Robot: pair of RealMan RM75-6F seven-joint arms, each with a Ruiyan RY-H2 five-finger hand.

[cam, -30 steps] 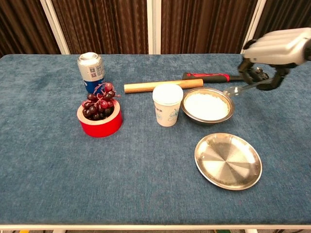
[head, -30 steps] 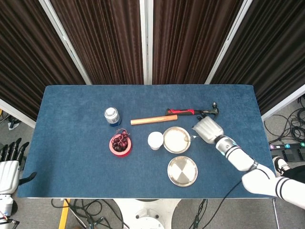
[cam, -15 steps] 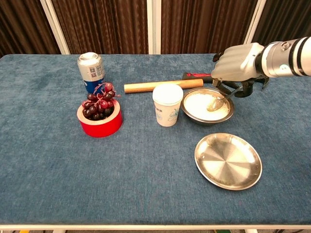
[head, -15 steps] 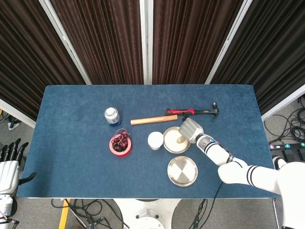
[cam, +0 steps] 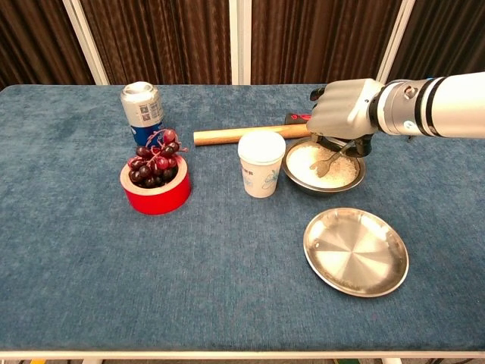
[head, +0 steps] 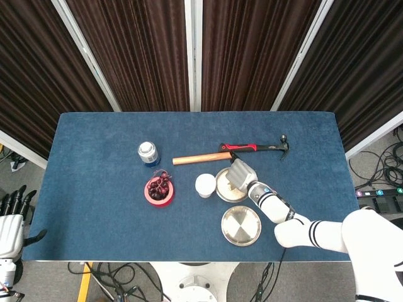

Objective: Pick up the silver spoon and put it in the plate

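Note:
My right hand (cam: 345, 114) hovers over a metal bowl (cam: 318, 189) filled with white powder and holds the silver spoon (cam: 327, 161) by its handle. The spoon slants down, with its scoop resting in the powder. In the head view the right hand (head: 241, 173) covers the bowl's right side (head: 220, 189), and the spoon is hidden under it. The silver plate (cam: 356, 254) lies flat and bare just in front of the bowl, also shown in the head view (head: 241, 226). My left hand (head: 11, 220) hangs off the table's left edge, fingers apart, holding nothing.
A white paper cup (cam: 261, 163) stands directly left of the bowl. Behind them lie a hammer (cam: 254, 133) and a wooden stick. Further left are a red bowl of grapes (cam: 155, 182) and a drink can (cam: 142, 110).
My right hand carried the spoon leftward from beside the bowl's right rim to above the bowl. The scoop went down into the white powder. My left hand has not moved.

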